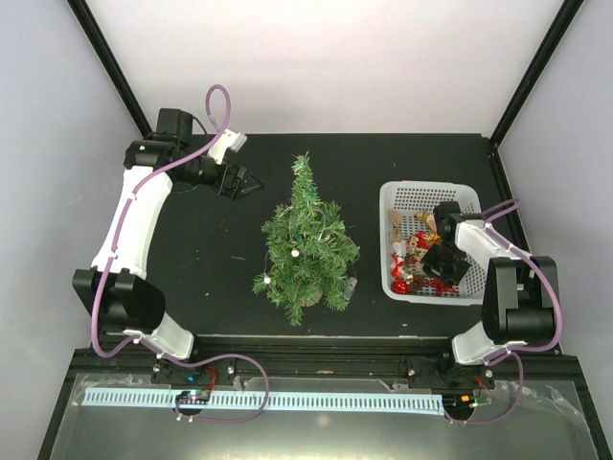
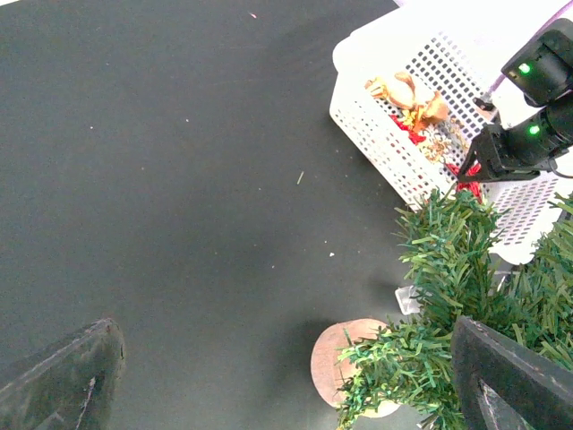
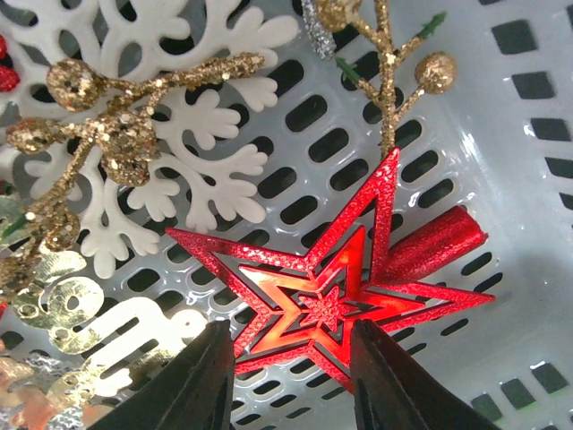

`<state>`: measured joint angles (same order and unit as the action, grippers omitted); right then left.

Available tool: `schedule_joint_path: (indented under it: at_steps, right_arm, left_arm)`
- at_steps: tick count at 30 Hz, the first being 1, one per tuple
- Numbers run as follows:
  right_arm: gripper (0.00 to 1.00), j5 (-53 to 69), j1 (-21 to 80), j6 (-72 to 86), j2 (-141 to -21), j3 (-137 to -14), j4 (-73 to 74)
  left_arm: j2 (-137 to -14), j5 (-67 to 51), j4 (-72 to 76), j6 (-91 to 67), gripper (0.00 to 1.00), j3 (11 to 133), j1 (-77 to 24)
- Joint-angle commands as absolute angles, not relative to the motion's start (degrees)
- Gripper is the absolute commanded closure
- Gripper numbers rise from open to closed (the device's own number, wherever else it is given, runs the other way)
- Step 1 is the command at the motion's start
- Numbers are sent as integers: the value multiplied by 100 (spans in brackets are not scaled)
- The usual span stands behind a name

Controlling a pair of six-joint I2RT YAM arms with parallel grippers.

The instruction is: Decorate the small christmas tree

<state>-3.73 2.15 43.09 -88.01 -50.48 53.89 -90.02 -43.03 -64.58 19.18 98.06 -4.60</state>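
Right gripper (image 3: 294, 358) straddling red star (image 3: 327, 300) in basket (image 3: 528, 179), clamping unclear, left gripper (image 2: 282, 327) spread wide, fingers cropped, small christmas tree (image 2: 448, 260) just right, partly cut off

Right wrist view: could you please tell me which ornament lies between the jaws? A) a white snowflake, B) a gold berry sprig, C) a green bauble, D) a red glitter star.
D: the red glitter star lies in the white basket, with the jaws of the right gripper on either side of its lower points.
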Motion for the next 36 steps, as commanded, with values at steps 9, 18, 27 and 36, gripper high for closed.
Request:
schedule_joint_path:
  at_steps: [9, 18, 27, 36]
  right_arm:
    - [27, -397, 186, 4053, -8768, -5192, 5449]
    - [30, -360, 179, 4027, -8832, -5083, 5430]
    - [37, -302, 184, 4021, -9099, -4995, 5240]
    - [42, -307, 183, 3988, -9269, -5017, 5133]
  left_arm:
    - [-8879, -4471, -6345, 1828, 1, 9747, -499]
    - [-8894, -4485, -6323, 1819, 1, 9788, -498]
    - [-8946, -4484, -6321, 1815, 1, 9826, -496]
    - [-8965, -4479, -6332, 1828, 1, 9861, -497]
